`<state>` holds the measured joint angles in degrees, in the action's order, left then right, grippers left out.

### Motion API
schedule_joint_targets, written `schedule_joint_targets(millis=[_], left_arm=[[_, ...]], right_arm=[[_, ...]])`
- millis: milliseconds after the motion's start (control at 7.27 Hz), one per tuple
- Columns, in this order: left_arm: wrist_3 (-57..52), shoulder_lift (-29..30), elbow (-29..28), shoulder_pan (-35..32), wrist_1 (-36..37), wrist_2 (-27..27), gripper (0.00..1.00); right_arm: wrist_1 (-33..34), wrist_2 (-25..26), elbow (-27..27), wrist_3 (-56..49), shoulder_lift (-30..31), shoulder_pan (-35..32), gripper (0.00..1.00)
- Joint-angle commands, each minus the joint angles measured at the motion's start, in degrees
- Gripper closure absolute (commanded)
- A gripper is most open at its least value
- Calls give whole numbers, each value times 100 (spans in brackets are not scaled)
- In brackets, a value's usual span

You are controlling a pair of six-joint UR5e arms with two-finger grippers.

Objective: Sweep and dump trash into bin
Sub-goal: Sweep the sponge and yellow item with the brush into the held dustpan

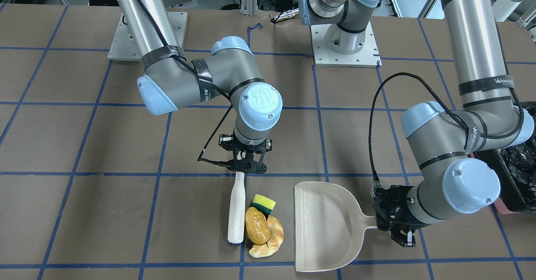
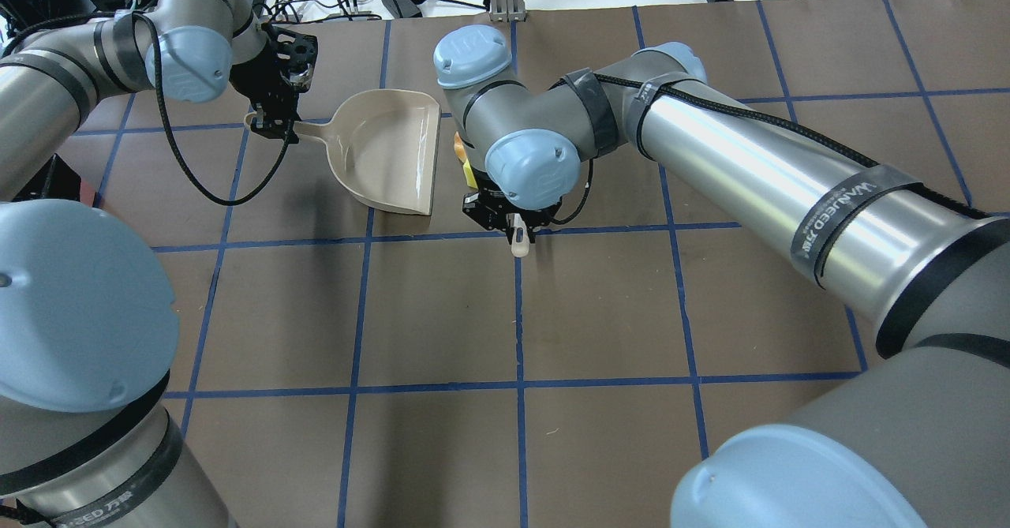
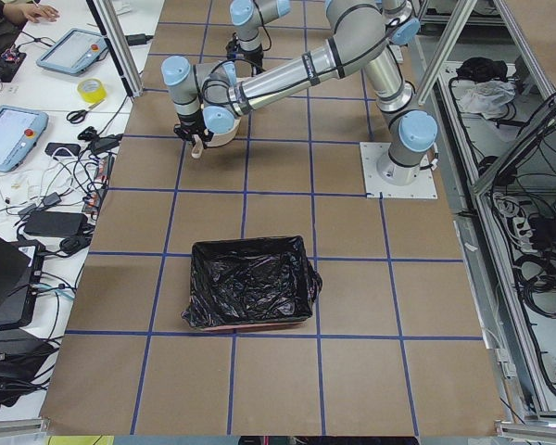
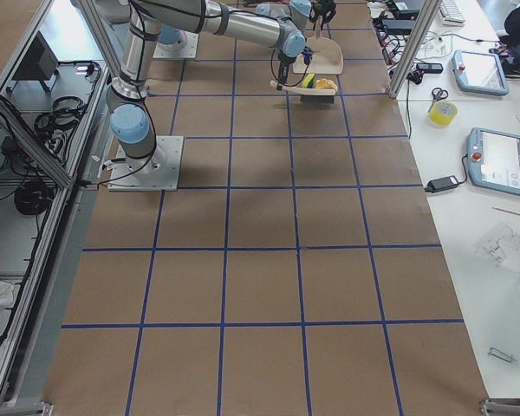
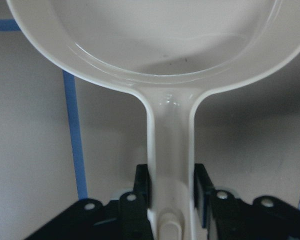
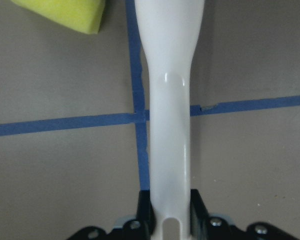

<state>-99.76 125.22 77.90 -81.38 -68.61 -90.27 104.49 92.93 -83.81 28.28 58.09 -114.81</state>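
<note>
My right jaws are clenching the long white plastic brush (image 1: 235, 213), its axis running top-to-bottom at lower centre. The 3 trash pieces (image 1: 261, 227), golden lump, tan croissant and yellow wedge, are lying just right of it, before the beige plastic dustpan (image 1: 324, 225) my left jaws are gripping.

Dustpan (image 1: 322, 225) — beige plastic, smooth, glossy. Brush (image 1: 235, 213) — white plastic handle, glossy. Potato-like lump (image 1: 257, 226): golden-brown, high gloss. Croissant piece (image 1: 276, 235): tan, dull sheen. Yellow wedge (image 1: 264, 201): matt, spongy. Bin (image 3: 250, 283): crinkled shiny black plastic liner. Table (image 1: 83, 137): matt brown paper, blue tape lines.
</note>
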Motion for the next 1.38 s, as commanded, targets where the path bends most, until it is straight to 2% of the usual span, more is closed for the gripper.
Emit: schedule_joint_targets(millis=[0,412,962,1238], left_arm=[[0,-23,-21,-1,5,-8,100],[-9,-50,-21,8,5,9,100],[-17,-50,6,8,5,35,100],[-9,-41,-3,8,5,36,100]], right_arm=[[167,-134,250,142,-262,-216,100],[230,-337,479,293,-307,-427,100],[1000,-644,690,1178,-640,-884,100],[1118,-750,821,1477,-676,-981,100]])
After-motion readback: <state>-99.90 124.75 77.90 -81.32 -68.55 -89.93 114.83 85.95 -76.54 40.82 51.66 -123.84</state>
